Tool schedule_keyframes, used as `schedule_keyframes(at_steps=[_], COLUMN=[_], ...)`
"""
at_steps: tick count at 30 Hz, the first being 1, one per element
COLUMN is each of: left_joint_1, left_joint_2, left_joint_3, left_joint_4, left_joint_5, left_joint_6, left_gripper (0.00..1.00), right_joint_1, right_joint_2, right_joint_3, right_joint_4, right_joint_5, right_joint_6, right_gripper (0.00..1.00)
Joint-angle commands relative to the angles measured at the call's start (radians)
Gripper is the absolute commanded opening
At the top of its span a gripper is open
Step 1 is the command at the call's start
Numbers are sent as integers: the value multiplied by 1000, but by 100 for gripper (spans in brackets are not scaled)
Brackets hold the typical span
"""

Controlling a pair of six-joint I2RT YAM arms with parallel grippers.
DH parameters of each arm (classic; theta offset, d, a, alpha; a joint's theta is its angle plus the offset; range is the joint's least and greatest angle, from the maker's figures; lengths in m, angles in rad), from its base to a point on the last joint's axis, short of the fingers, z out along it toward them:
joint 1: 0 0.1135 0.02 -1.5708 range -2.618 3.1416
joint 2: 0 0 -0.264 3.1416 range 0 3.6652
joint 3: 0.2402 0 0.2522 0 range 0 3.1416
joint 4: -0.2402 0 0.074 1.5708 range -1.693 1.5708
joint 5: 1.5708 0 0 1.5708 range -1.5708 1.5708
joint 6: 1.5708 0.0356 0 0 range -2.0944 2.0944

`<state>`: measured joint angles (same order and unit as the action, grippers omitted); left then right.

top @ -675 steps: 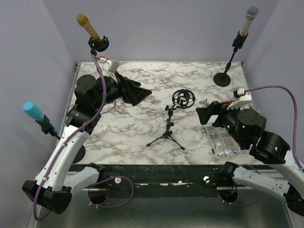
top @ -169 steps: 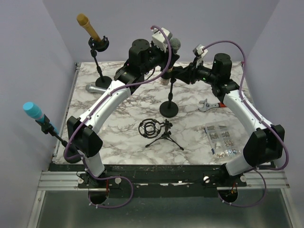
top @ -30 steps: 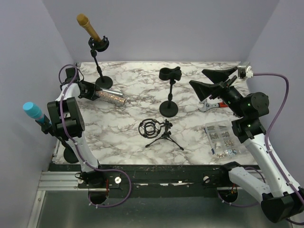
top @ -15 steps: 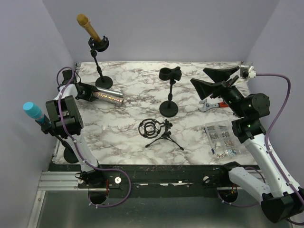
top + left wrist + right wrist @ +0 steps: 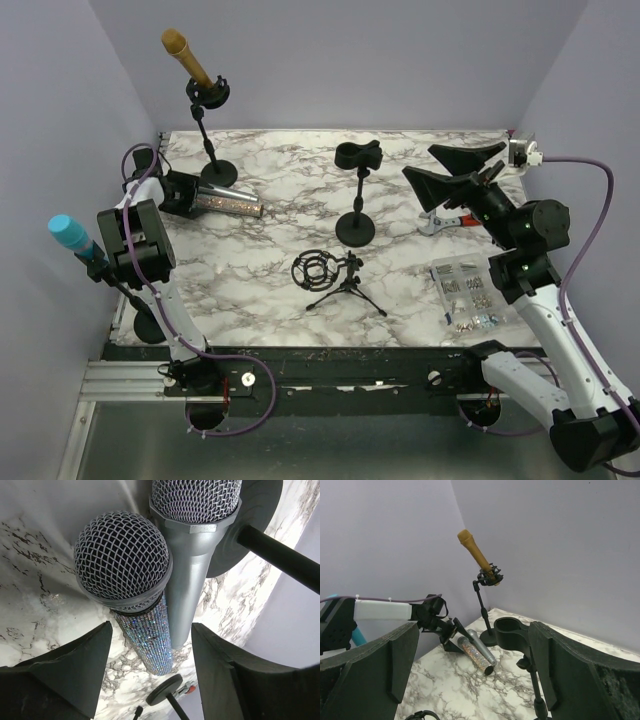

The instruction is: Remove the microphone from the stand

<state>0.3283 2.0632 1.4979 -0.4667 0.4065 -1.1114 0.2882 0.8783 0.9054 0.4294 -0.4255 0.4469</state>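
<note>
At the release step, the microphone (image 5: 232,204) is laid upper left, off the stand (image 5: 357,190), between parted left gripper (image 5: 150,635) jaws; right gripper (image 5: 420,163) is spread empty; straight retraction is judged required.

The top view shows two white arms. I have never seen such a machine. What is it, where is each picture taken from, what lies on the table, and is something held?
Two robot arms are bolted at the near edge of a marble table. One camera looks from above; one sits on each wrist. On the table: a glitter microphone, a grey microphone, an empty stand, a tripod, a wrench, a parts box. A gold microphone sits in another stand. The left fingers stand open around the glitter microphone, which lies flat; the right fingers are open and empty.
</note>
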Motion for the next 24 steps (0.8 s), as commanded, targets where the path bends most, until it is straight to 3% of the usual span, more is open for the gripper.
schedule_keyframes(at_steps=[1, 7, 16, 24], left_joint_1=[10, 2, -58, -236], left_joint_2=[-9, -52, -179, -260], left_joint_3=[7, -18, -91, -119], left_joint_4=[4, 16, 64, 105], left_joint_5=[28, 61, 106, 144], left_joint_6=[-11, -25, -44, -44], left_gripper=[67, 70, 71, 71], right_joint_1=[-1, 0, 0, -1], right_joint_2=[-15, 3, 55, 127], right_joint_3=[-8, 2, 47, 119], right_joint_4=[28, 11, -123, -240], right_joint_5=[19, 33, 209, 294], right_joint_6=[22, 43, 95, 183], right_gripper=[100, 100, 100, 100])
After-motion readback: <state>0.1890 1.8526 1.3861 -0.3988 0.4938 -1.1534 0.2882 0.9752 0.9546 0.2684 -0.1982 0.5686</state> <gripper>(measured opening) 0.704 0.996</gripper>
